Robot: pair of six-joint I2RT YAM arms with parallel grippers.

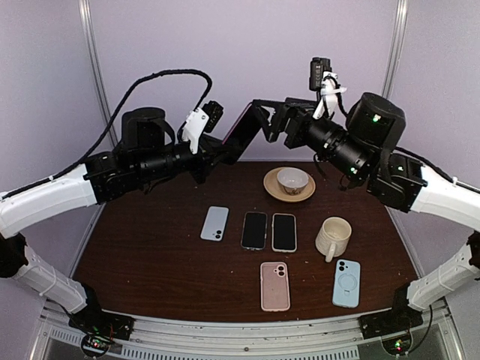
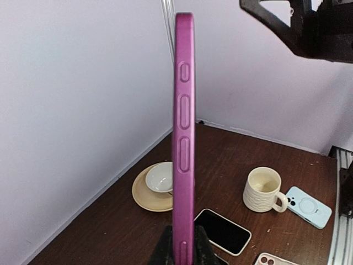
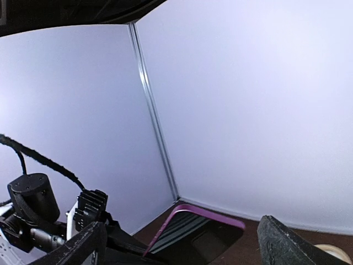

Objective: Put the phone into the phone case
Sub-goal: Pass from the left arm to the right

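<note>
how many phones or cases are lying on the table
5: a pale blue one left of two dark-screen phones; a pink one and a light blue one at the front. None seems hidden.

held case (image 2: 183, 138): plain magenta-purple, centre of the left wrist view
desk (image 1: 150, 255): dark reddish-brown wood
saucer (image 1: 270, 191): tan
bowl (image 1: 292, 178): white with a patterned outside
mug (image 1: 334, 236): cream, ribbed pattern
lower-right case (image 1: 346, 283): light blue with a white ring mark
lower-centre case (image 1: 275, 286): pale pink
left phone (image 1: 215, 223): pale blue-grey back
middle phones (image 1: 254, 229): black screens
walls (image 1: 247, 52): pale lavender
</note>
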